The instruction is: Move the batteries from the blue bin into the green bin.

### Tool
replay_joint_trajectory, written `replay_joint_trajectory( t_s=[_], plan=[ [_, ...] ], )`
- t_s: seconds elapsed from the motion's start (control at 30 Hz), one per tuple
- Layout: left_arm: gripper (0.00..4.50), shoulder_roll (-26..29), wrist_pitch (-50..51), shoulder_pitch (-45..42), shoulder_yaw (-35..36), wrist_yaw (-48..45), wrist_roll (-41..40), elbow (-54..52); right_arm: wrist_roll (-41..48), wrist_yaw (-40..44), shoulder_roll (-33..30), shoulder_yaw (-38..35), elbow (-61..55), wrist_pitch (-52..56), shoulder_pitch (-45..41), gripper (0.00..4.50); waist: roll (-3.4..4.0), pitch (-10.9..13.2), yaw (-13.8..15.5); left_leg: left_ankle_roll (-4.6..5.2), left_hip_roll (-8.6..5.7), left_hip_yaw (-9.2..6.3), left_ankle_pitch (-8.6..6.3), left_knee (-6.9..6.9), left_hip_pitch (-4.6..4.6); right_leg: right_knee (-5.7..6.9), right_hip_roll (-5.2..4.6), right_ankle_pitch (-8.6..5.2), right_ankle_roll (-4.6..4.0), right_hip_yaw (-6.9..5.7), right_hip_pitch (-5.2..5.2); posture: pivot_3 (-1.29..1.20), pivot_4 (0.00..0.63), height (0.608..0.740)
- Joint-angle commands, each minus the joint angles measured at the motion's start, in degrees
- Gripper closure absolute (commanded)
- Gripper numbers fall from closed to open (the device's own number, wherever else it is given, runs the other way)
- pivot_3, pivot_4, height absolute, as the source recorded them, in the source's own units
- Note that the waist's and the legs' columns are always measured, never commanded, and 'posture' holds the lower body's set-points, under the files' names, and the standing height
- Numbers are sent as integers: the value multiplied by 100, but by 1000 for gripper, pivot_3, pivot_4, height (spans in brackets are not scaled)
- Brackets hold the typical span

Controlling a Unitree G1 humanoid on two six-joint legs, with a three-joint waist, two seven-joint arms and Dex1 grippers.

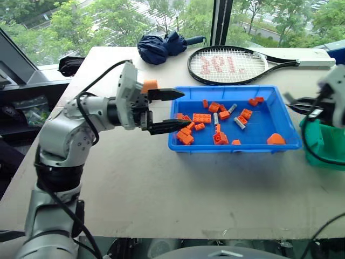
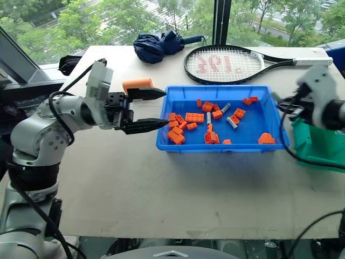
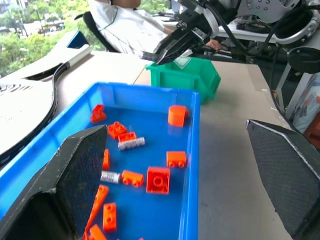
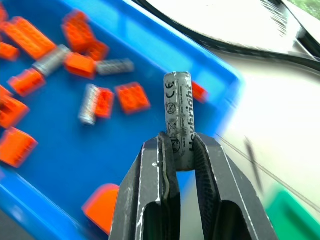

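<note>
Your right pincer (image 4: pixel 181 150) was clenched on one battery (image 4: pixel 180 117), gripping its lower end so the cylinder stood out past the fingertips, long axis in line with the fingers. In the head views that pincer sat at the right edge of the frame, between the blue bin (image 1: pixel 280 116) and the green bin (image 1: pixel 323 143), just over the green bin's near rim. So you were on the carry leg, by my read. The next move called for bringing the battery squarely over the green bin's opening and letting go.

Your left pincer (image 1: pixel 164 110) hung released and empty at the blue bin's left end, jaws wide apart. More batteries (image 1: pixel 239 123) lay flat among the orange bricks (image 1: pixel 202 118) in the middle of the blue bin (at least three, pointing different ways), so more trips were due.
</note>
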Motion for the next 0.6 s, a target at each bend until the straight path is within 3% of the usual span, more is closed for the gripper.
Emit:
replay_joint_trajectory(
  t_s=[0.03, 0.23, 0.6],
  plan=[
    [0, -215, -188, -393, -132, 62, 182, 157, -183, -197, -346, -798, 224, -180, 679, 4416, 0, 0, -35, 0, 0, 4, 0, 6, 1, 8, 0, 0, 0, 3, 0, 0, 150, 740],
    [0, -417, -361, -815, -416, -142, 492, 468, -284, -681, -500, -858, 496, -320, 1272, 4416, 0, 1, -150, 1, 9, 52, 1, 7, 38, 48, 6, -1, 1, 51, 3, 0, 150, 740],
    [0, -621, -567, -1153, -607, -440, 818, 770, 106, -1218, -305, -535, 424, -154, 1074, 4416, -2, 2, -131, 2, 10, 53, 0, 9, 36, 43, 8, -1, 1, 52, 3, 0, 150, 740]
  ],
)
